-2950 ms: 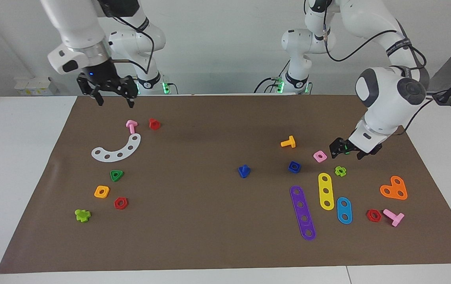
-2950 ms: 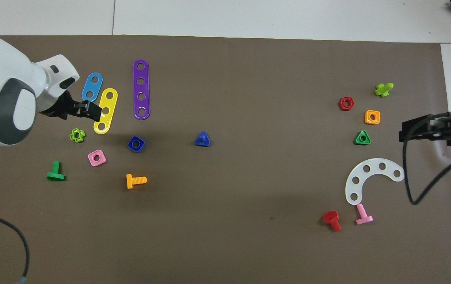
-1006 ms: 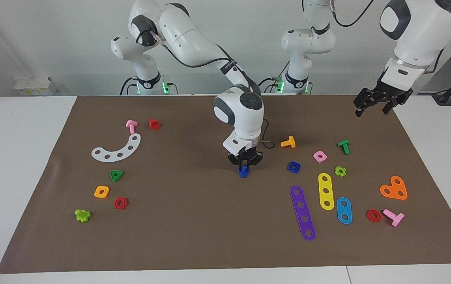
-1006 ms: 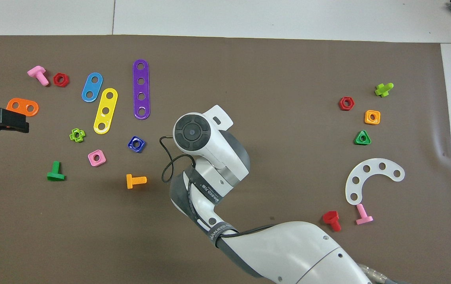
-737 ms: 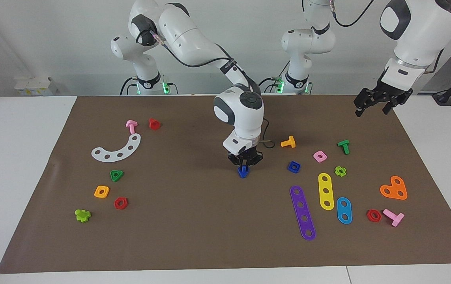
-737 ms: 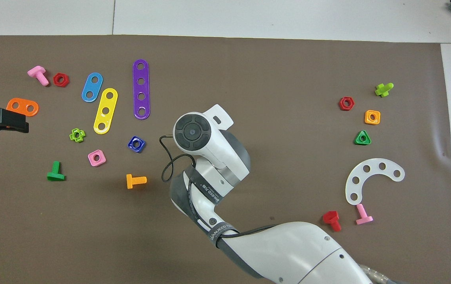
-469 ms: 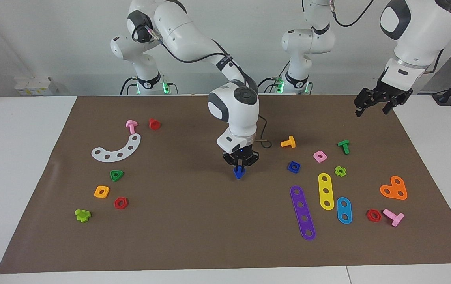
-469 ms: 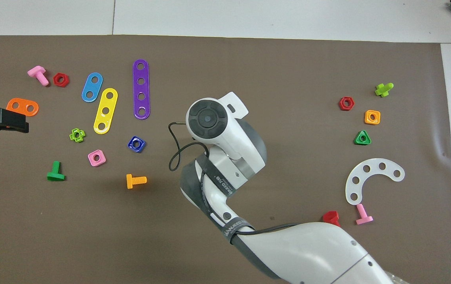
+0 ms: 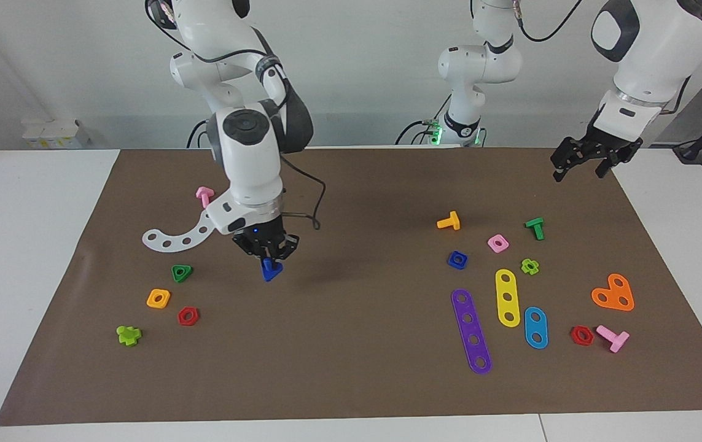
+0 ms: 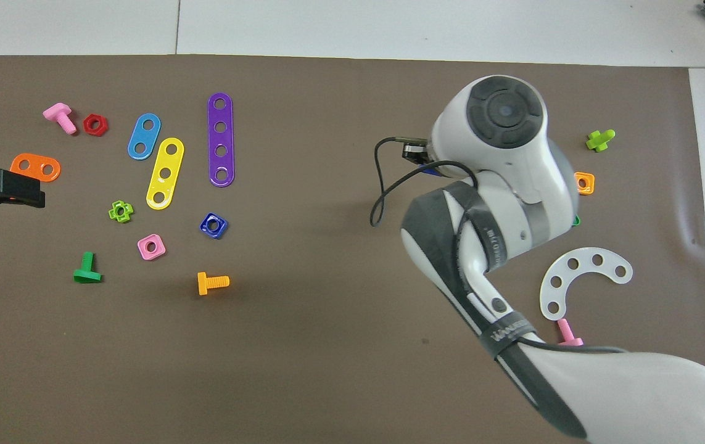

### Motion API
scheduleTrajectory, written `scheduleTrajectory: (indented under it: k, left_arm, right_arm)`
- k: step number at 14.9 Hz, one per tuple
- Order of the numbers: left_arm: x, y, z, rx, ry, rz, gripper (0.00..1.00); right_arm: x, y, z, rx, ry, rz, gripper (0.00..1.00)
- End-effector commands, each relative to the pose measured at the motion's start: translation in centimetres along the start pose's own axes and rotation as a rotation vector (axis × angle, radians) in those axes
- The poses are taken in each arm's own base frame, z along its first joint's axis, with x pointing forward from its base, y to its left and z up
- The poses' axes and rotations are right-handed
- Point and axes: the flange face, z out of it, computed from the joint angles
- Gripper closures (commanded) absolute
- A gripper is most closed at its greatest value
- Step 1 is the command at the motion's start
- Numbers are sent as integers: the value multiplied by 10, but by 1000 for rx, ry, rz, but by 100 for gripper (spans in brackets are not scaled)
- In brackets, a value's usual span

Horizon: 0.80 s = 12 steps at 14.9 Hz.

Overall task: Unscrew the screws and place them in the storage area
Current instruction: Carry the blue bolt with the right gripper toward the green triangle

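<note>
The right hand [image 9: 267,252] hangs in the air over the brown mat [image 9: 351,380], toward the right arm's end of the desk [image 9: 25,245], and pinches the dark-blue bolt [image 9: 271,269] by its stem so that the triangular head points down, clear of the mat. Below and beside it, toward that same end of the desk, lie the green triangular nut [image 9: 182,272], the orange square nut [image 9: 158,298], the red hexagonal nut [image 9: 188,316] and the light-green cross-headed bolt [image 9: 128,334], with the white curved strip [image 9: 182,236] and a pink bolt [image 9: 204,196] closer to the robots' edge. From overhead the right arm's wrist covers the hand and nearly all of the bolt, so the grip can be read only from the facing view. The matching dark-blue square nut [image 9: 458,259] lies flat on the mat toward the left arm's end of the desk, near the pink square nut [image 9: 498,243] and the orange bolt [image 9: 449,221], next to the purple strip [image 9: 471,331]. The left hand [image 9: 583,161] waits raised above the mat on its own end of the desk, its fingers spread apart and holding nothing.
</note>
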Motion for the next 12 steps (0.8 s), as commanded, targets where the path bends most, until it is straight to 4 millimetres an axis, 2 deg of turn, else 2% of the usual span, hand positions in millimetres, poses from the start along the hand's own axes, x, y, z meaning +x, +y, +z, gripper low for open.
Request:
scheduleTrajectory:
  k: [1, 4, 6, 9, 11, 12]
  left_arm:
    - [-8, -3, -2, 18, -1, -11, 0]
    - [-8, -4, -2, 18, -1, -13, 0]
    - [-8, -3, -2, 18, -1, -11, 0]
    - [-8, -2, -2, 18, -1, -10, 0]
    - [-8, -4, -2, 18, -1, -13, 0]
    - [-8, -3, -2, 18, -1, -11, 0]
  right_arm:
    - [-15, 49, 35, -5, -25, -57, 100]
    - [-31, 101, 73, 18, 13, -79, 100]
    - [-37, 124, 84, 21, 18, -86, 100]
    - [-41, 137, 94, 52, -9, -81, 100]
    - [-47, 154, 107, 62, -10, -79, 100]
    - [-52, 156, 114, 63, -7, -77, 100]
